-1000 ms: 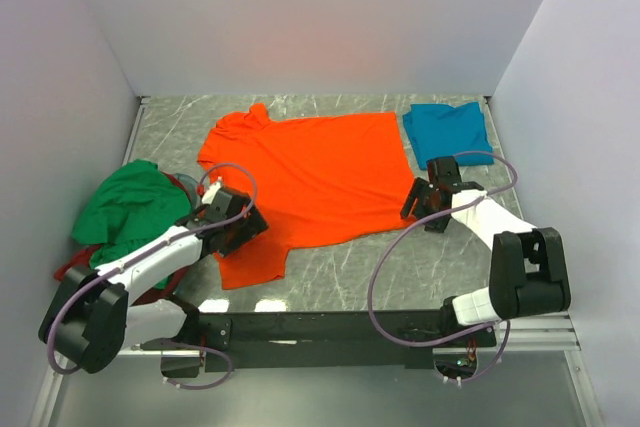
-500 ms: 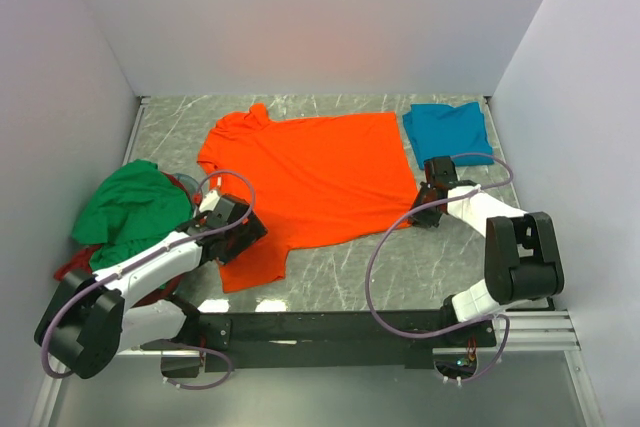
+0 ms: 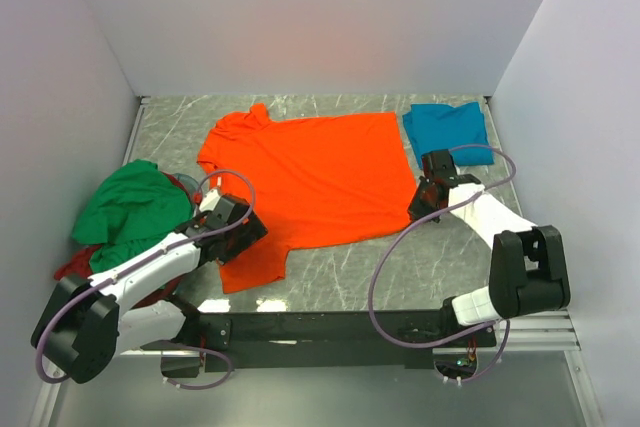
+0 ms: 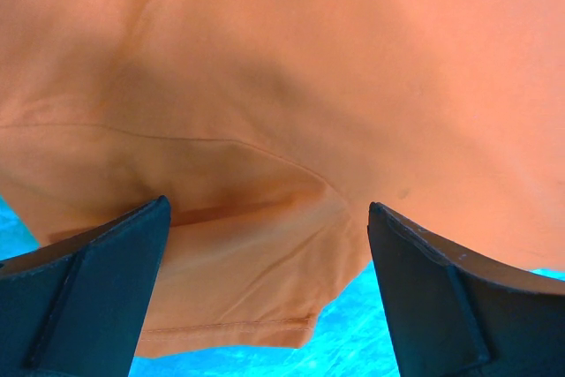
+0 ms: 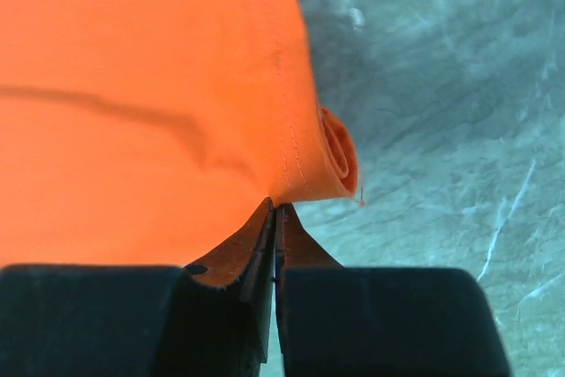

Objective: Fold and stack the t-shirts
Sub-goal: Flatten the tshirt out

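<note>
In the past second the right gripper (image 5: 274, 218) has closed on the near right corner of the orange shirt (image 3: 310, 172). Its jaws are now pressed together on the hem. A small roll of cloth bulges just ahead of the tips, a little to their right, and the rest of the shirt lies spread flat ahead of them and to their left.

The left gripper (image 4: 267, 209) has barely shifted. Its jaws stand wide apart, with the shirt's near left sleeve lying between and ahead of them, not pinched. I cannot tell whether the pads touch the cloth.

So one corner looks secured and the other is not, and the fold probably cannot start until the left jaws close too. The thin pinch on the right may slip under a pull.

The teal shirt (image 3: 446, 130) lies folded beyond the right jaws. The green shirt (image 3: 130, 209) is heaped outside the left jaws.
</note>
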